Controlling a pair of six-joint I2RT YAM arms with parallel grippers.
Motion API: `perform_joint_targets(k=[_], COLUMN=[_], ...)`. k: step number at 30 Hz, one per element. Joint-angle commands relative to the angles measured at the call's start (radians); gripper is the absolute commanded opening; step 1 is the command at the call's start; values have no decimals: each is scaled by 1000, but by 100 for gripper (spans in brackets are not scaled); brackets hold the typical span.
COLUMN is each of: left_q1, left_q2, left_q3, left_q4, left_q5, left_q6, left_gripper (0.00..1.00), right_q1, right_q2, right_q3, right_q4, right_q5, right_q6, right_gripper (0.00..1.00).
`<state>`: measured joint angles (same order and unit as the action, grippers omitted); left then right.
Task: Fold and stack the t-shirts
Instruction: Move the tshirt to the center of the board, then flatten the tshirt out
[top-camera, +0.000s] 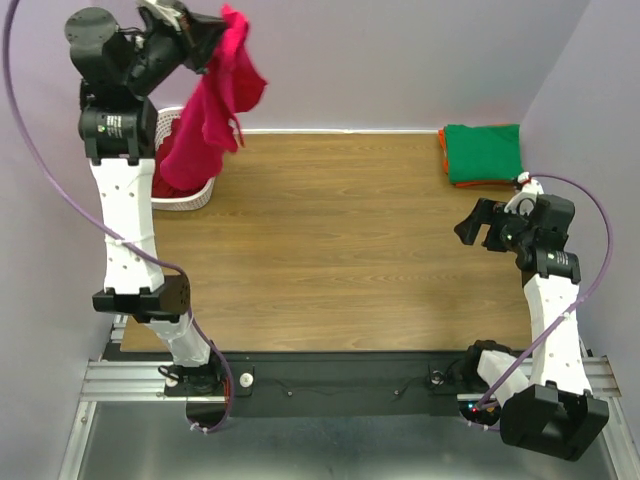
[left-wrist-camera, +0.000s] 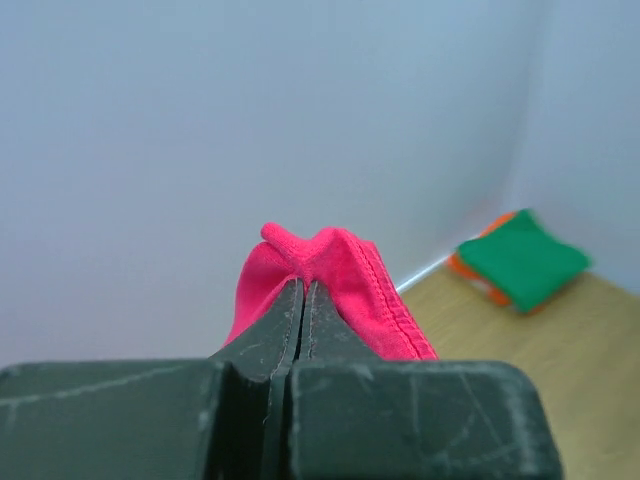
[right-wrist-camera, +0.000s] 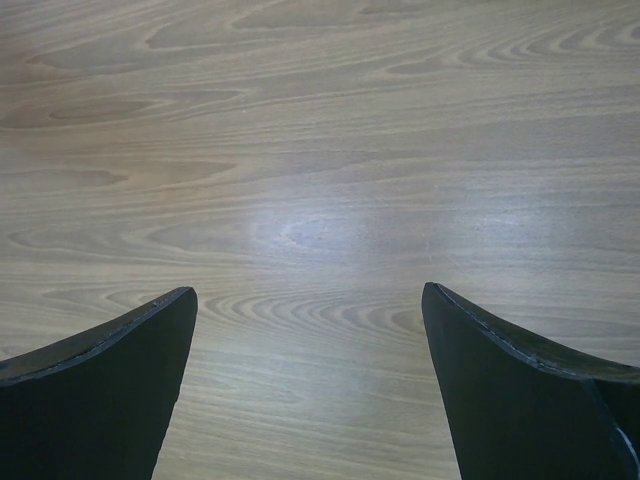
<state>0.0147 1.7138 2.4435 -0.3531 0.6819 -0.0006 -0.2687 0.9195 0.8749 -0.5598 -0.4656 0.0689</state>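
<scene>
Up at the far left, the left jaws are clamped on a bunched edge of the pink-red t-shirt (top-camera: 215, 110), which hangs limp above the white basket (top-camera: 196, 201). Light, soft and floppy, it would likely spread best if taken by two shoulder or hem corners. Over the table (top-camera: 330, 260), the right jaws hover spread and empty, near the folded green t-shirt (top-camera: 484, 152) lying on the orange t-shirt (top-camera: 442, 150).

Top camera overlooks table (top-camera: 330, 250); wrist cameras sight along left claw (left-wrist-camera: 303, 287), right claw (right-wrist-camera: 308, 290).
</scene>
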Motion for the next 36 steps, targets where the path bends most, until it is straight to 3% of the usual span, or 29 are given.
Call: perform_joint_targets(k=[1,8,12,15,16,18,19,21,22,23,25,28,30,31,34,36], left_q1=[-130,-228,-226,-217,-214,-193,-182,-118,-84,-44,80,215,228,225,193,81], left_q2=[-52,-88,-129,-195,-257,-324,-395,-486,-506,-517,-493,-387,-327,-315,-281,-261], left_q3=[29,58,37,-183,-372,-595,-827,-1048,-1145,-1299,-1388,-1370,-1292,-1261,-1174,-1161], left_q4=[202,477,531,503,497,493,487,474,473,441,363,163,24,-21,-124,-173], left_q5=[65,90,82,111,114,134,125,65,53,18,-42,2,73,86,156,113], left_q6=[-169,-373,-383,-328,-320,-274,-253,-222,-188,-164,-104,75,265,328,514,618], left_gripper=[0,0,0,0,0,0,0,0,6,30,41,47,72,80,82,82], right_q1=[-4,-3,-4,-4,-4,-3,-4,-4,-4,-3,-4,-4,-3,-4,0,19], right_q2=[-33,-41,-51,-59,-62,-57,-39,-18,-2,21,60,177,249,269,317,369], right_q3=[15,21,16,24,29,50,62,90,114,130,159,245,269,269,254,237], right_q4=[40,38,37,35,35,28,18,-17,-32,-72,-138,-329,-474,-517,-627,-687], right_q5=[1,-1,-16,-18,-10,48,67,107,111,99,58,2,-15,-16,-19,-33], right_q6=[6,9,9,3,-1,-21,-50,-90,-107,-154,-220,-378,-524,-573,-682,-716], right_gripper=[100,100,100,100,100,100,100,100,100,100,100,100,100,100,97,91])
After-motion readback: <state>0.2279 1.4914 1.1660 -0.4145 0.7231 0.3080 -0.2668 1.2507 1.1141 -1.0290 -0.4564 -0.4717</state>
